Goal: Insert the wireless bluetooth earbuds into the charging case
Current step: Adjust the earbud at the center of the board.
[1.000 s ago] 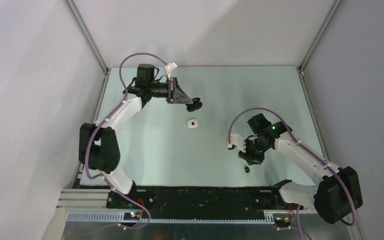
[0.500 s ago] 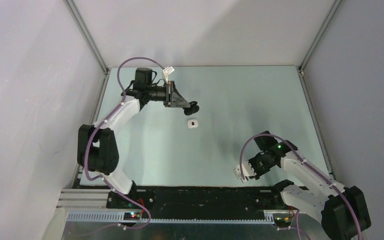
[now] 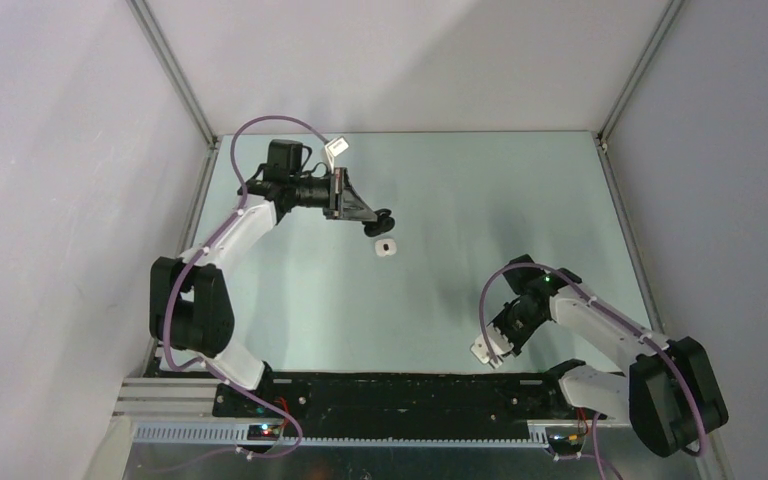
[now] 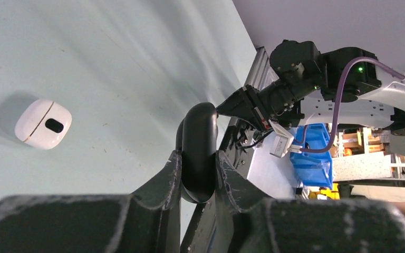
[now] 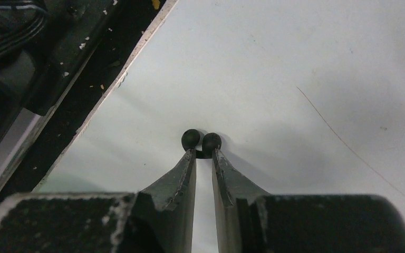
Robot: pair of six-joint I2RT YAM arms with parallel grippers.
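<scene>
On my left wrist feed I see the left gripper (image 4: 198, 161) clamped on the black case (image 4: 199, 132) — the pebble stands on edge between the two fingers, its rounded end sticking out past their tips, clear of the table (image 4: 116, 63). The white case (image 4: 43, 124) lies on the table down and to the left of those fingers, near them but not touching, with a dark oval spot on its upper face.

The right gripper (image 5: 202, 153) is low over the table, close to the black strip (image 5: 79, 74) that runs along the front edge. Its fingers are drawn almost together, only a thin slit between them, with a black earbud (image 5: 191, 138) on the table at the very tips — two rounded black lobes show just beyond them (one earbud or two, I cannot tell).
</scene>
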